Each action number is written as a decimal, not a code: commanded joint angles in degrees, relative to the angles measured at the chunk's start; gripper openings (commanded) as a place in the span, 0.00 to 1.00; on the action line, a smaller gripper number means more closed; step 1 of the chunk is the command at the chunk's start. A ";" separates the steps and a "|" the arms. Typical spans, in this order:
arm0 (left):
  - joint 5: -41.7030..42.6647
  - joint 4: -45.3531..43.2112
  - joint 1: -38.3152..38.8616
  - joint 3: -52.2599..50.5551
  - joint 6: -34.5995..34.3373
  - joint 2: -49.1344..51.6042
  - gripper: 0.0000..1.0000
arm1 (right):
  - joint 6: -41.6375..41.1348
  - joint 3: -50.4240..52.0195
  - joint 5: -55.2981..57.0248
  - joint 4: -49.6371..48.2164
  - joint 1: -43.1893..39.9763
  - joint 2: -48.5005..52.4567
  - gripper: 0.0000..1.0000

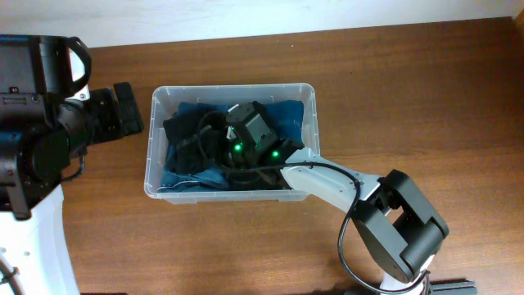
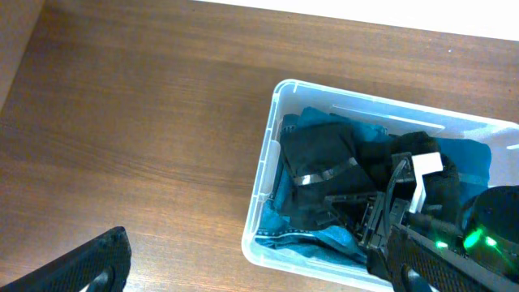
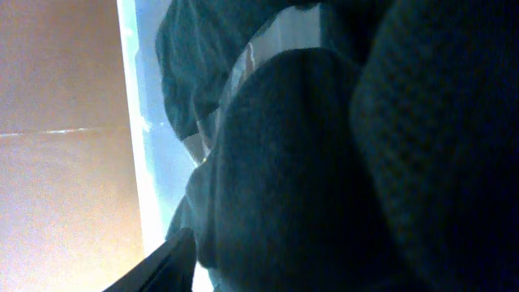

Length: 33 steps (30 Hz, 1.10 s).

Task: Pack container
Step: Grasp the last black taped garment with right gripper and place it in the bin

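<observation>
The container (image 1: pixel 233 88) sits on the table (image 1: pixel 409 90), at the upper centre of the overhead frame. Garments (image 1: pixel 187 131) are heaped inside it, on a cloth (image 1: pixel 176 176) spread beneath them. The right end effector (image 1: pixel 244 121) is inside the container, among the garments. The left end effector (image 1: pixel 129 106) is at the upper left, just outside the container's left wall.

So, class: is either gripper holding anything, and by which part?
The left gripper looks empty, outside the container. The right gripper is buried among dark clothes in it; whether it grips any, or where, cannot be told.
</observation>
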State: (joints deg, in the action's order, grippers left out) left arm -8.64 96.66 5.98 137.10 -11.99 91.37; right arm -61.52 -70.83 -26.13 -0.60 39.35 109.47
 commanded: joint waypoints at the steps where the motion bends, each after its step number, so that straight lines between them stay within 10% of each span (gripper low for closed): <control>1: -0.63 0.02 -0.13 0.00 -0.33 -0.70 1.00 | 9.03 -0.46 1.57 2.84 -2.05 -2.43 0.57; 17: -0.63 0.02 -0.13 0.00 -0.33 -0.70 1.00 | 35.82 -0.66 3.04 25.22 -10.91 -29.77 0.54; 23: -0.66 0.02 -0.13 0.00 -0.33 -0.70 1.00 | 35.87 -0.61 11.56 25.14 -8.39 -19.96 0.19; 33: -0.66 0.02 -0.13 0.00 -0.33 -0.70 1.00 | 37.46 -0.61 13.18 20.96 -9.53 2.71 0.12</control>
State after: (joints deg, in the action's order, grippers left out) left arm -8.67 96.68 5.98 137.10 -11.99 91.37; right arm -25.56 -71.90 -16.34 18.61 30.83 107.90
